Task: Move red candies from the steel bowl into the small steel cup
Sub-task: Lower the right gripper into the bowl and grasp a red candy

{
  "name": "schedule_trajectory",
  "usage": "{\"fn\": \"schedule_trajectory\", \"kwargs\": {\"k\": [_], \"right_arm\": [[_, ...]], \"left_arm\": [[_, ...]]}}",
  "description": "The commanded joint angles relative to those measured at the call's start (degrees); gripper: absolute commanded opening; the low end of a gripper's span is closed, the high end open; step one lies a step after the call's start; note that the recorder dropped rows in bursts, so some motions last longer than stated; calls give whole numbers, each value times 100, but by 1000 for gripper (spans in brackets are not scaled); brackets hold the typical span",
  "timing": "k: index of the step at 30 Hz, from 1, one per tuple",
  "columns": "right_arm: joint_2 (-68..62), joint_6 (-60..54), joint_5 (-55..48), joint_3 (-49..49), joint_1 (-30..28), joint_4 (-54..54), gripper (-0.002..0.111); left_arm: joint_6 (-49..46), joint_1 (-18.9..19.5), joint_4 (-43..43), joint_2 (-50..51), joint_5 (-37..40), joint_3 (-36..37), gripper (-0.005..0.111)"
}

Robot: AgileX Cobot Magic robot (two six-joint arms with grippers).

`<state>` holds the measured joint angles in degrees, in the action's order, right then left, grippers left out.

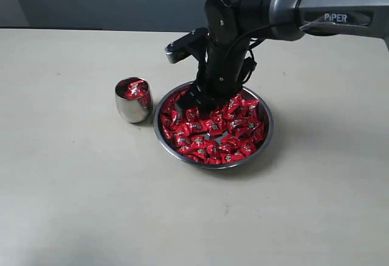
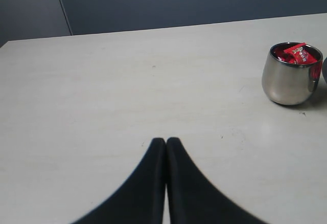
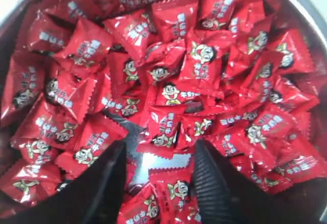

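The red candies (image 1: 213, 129), in shiny wrappers with a small cartoon face, cover most of the steel bowl's bottom. The bowl sits on the surface (image 1: 73, 205) with wide bare room around it. The small steel cup (image 1: 132, 105), holding a few candies, stands just beside it. The right hand (image 3: 158, 155) is above the pile, fingers spread, with nothing between them. The left hand (image 2: 166, 142) is pressed together over bare surface, well apart from the cup.

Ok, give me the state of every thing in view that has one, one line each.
steel bowl: upright on the table, holding many candies.
small steel cup: upright beside the bowl, some candies inside.
red candies: wrapped; most in the bowl, a few in the cup.
right gripper: open, tips above the bowl's candies.
left gripper: shut, empty, over bare table.
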<state>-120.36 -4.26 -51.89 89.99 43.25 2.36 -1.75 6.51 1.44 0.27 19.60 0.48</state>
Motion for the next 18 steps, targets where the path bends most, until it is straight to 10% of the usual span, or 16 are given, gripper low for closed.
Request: {"fn": "schedule_trajectory", "kwargs": {"k": [1,18], "right_arm": [[83,8,414,-360,-16,-188,42],[-256,-232,877,-487,-256,-892,42]], "left_arm": [[6,-31,11,-27,-37,-48,0],[6,-31,11,-27,-37,-48,0]]}}
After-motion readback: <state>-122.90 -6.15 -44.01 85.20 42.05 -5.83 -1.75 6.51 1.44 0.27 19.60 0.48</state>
